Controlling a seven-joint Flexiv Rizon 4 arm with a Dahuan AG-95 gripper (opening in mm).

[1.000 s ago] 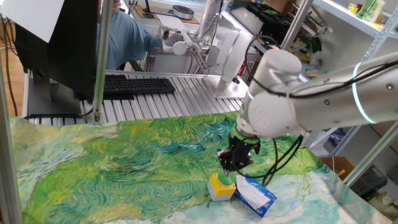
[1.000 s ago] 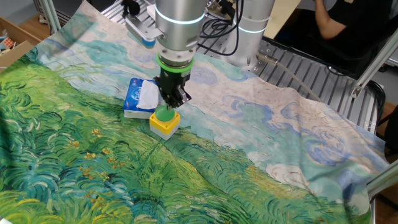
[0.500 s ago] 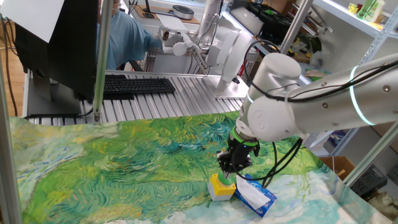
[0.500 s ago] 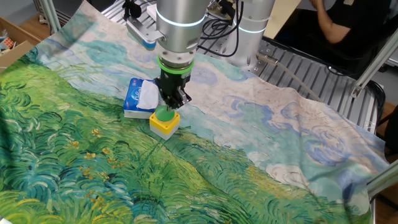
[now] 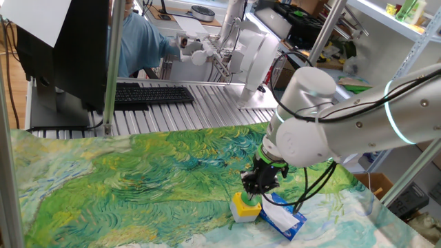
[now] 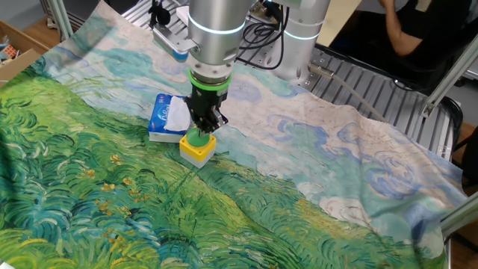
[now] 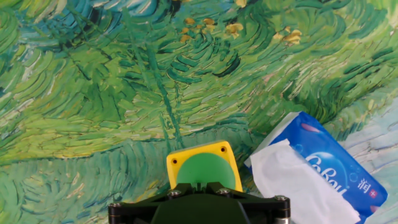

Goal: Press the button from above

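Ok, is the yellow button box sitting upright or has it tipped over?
Upright. The button has its green cap facing straight up under the gripper, and its yellow base sits flat on the painted cloth beside the tissue packet.

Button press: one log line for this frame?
phase: press | pincer: over button | contact: unclear | tissue packet: beside button

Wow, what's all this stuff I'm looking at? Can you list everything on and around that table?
Button: one, green dome on a yellow box, on the cloth under the gripper.
Tissue packet: one, blue and white, beside the button.
Cloth: one, painted green and blue swirls, covering the table.
Keyboard: one, black, on the metal surface behind the cloth.
People: two, one in a blue top, one in dark clothes, near the table.
Gripper: one, black, right above the button.
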